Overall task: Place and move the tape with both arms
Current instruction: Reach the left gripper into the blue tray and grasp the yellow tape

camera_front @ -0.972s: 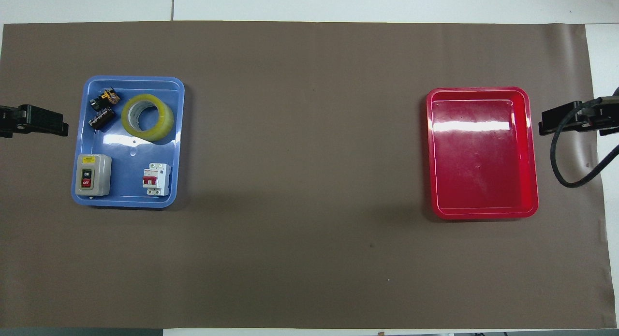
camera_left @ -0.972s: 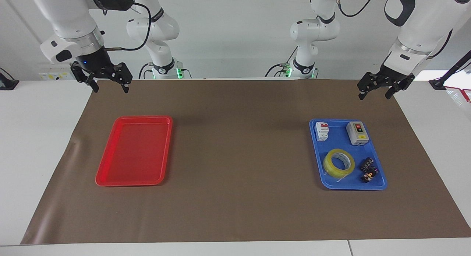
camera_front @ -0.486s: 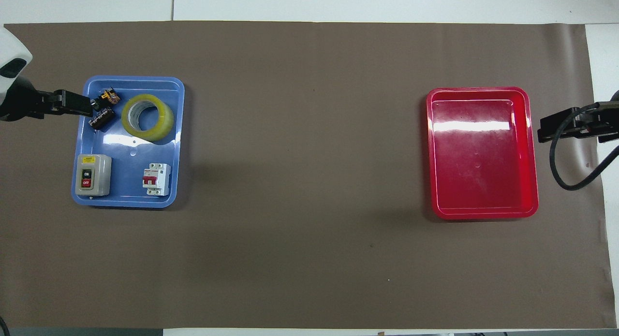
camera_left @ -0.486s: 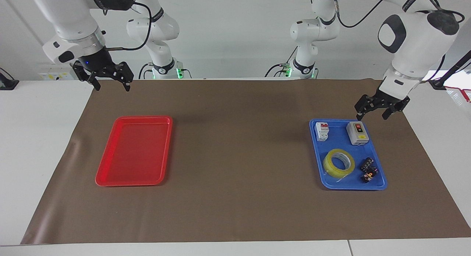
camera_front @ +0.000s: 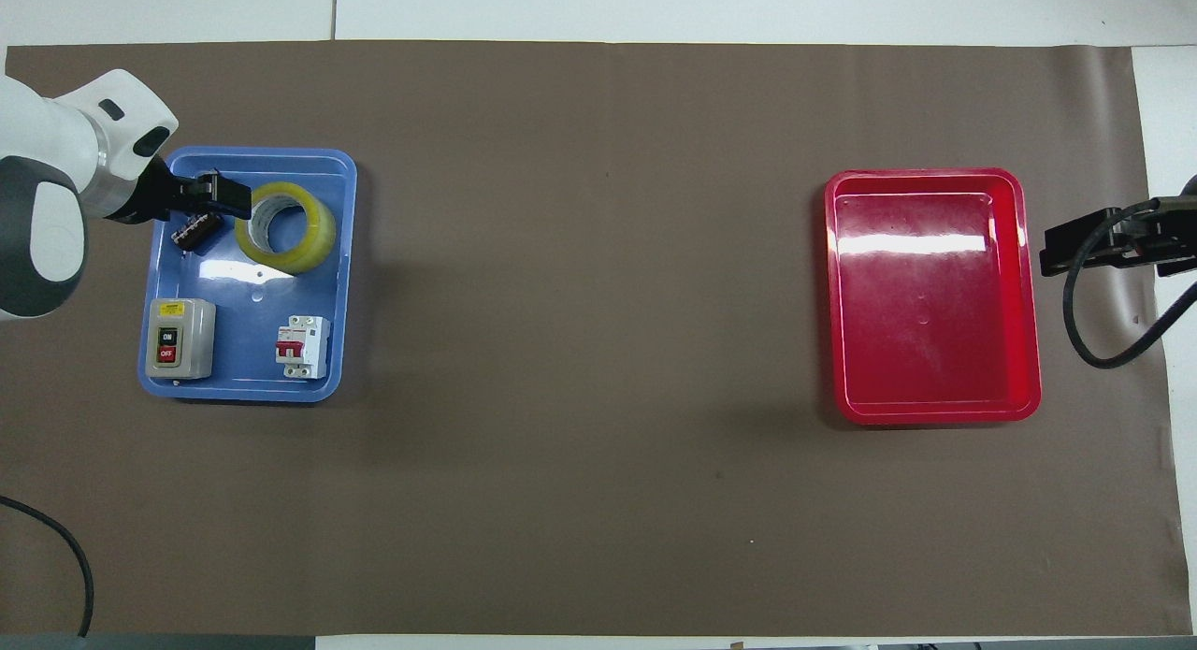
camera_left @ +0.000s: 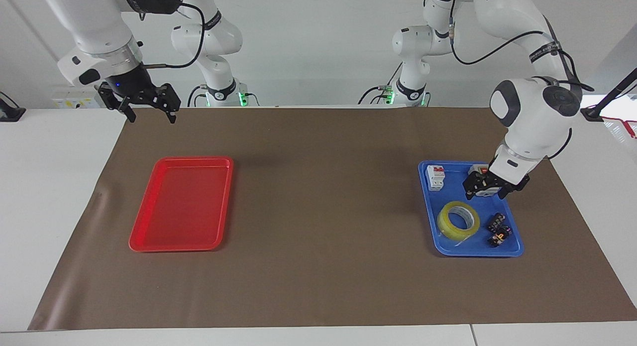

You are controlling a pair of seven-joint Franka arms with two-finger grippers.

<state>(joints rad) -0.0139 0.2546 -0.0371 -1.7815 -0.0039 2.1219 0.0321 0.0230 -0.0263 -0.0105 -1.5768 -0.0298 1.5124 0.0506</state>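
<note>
Left gripper (camera_left: 490, 185) hung over blue tray (camera_left: 512, 246), just above tape (camera_left: 458, 220), fingers apart, empty. Right gripper (camera_left: 147, 106) waited beside red tray (camera_left: 149, 239), open.

From above I see the left gripper (camera_front: 229, 194) over the blue tray (camera_front: 348, 257), at the rim of the tape (camera_front: 285, 228). The red tray (camera_front: 1027, 295) lies toward the right arm's end, the right gripper (camera_front: 1075, 243) beside it.
</note>
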